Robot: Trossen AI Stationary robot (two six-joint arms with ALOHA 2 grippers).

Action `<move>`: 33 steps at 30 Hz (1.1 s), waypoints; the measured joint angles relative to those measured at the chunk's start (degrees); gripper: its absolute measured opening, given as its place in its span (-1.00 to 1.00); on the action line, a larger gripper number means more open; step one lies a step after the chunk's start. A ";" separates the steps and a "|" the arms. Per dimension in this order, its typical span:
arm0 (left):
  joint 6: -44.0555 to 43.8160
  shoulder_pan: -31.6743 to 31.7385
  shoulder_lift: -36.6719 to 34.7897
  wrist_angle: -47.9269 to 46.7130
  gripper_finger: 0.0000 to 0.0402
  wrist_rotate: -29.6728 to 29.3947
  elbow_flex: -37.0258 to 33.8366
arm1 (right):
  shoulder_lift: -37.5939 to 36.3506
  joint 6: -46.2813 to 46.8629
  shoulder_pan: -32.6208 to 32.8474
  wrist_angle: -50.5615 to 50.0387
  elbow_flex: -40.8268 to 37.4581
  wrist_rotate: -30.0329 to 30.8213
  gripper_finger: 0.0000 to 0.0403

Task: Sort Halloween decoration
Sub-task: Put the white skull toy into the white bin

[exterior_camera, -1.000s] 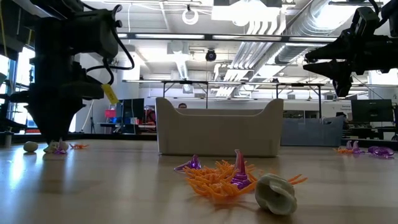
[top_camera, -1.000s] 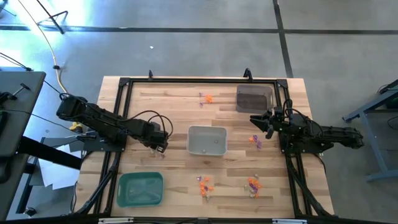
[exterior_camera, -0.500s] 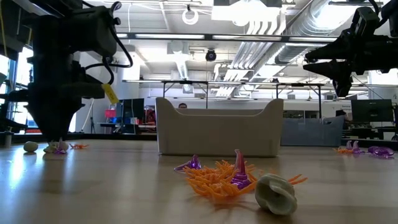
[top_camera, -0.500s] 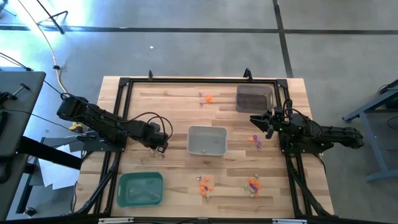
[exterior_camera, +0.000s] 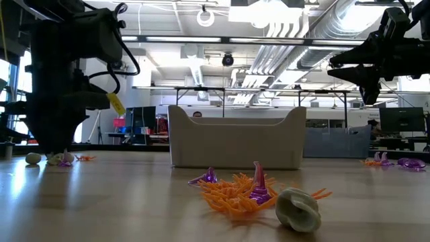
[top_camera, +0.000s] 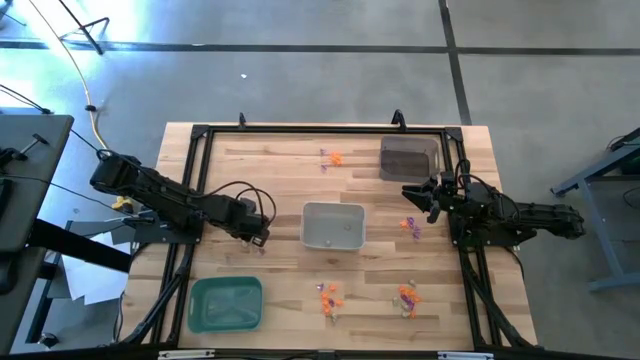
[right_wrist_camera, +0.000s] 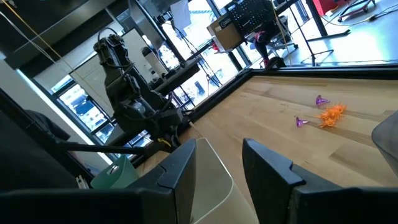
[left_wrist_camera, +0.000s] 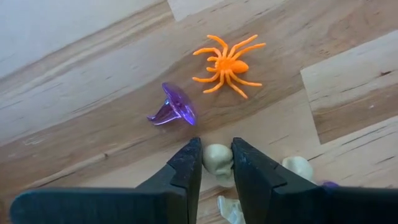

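Observation:
The Halloween decoration lies in small clusters of orange, purple and pale trinkets on the wooden table [top_camera: 280, 180]. My left gripper [left_wrist_camera: 216, 152] points down at the cluster left of the grey tray [top_camera: 333, 226], shut on a pale skull-like trinket [left_wrist_camera: 217, 167]. Beside it lie a purple trinket [left_wrist_camera: 172, 107], an orange spider [left_wrist_camera: 227, 64] and another pale trinket [left_wrist_camera: 298, 167]. In the high view my left gripper [top_camera: 258, 237] stands over this cluster. My right gripper [top_camera: 408, 193] waits level above the table's right side, open, nothing between its fingers [right_wrist_camera: 186, 168]. My left gripper pinches the pale trinket by its two sides [left_wrist_camera: 207, 160] between its two fingers, which come from above and point down. The trinket sits at table height among the other trinkets; whether it is lifted clear I cannot tell.
A dark tray [top_camera: 408, 157] stands at the far right and a green tray [top_camera: 226, 303] at the near left. More trinket clusters lie at the far middle [top_camera: 331, 157], right of the grey tray [top_camera: 410, 225] and near the front edge [top_camera: 328, 296] [top_camera: 406, 296].

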 joint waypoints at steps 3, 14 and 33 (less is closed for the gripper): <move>-0.01 0.00 -0.37 0.05 -0.72 0.09 0.17 | 0.00 0.00 0.02 0.00 0.02 0.00 -0.37; 0.08 -0.11 -0.21 -3.25 -0.80 0.96 3.12 | 0.00 0.00 0.01 0.00 0.00 -0.01 -0.37; 5.25 1.02 -3.20 -6.20 -0.80 -1.68 9.31 | 0.00 0.00 0.00 0.00 0.02 0.00 -0.37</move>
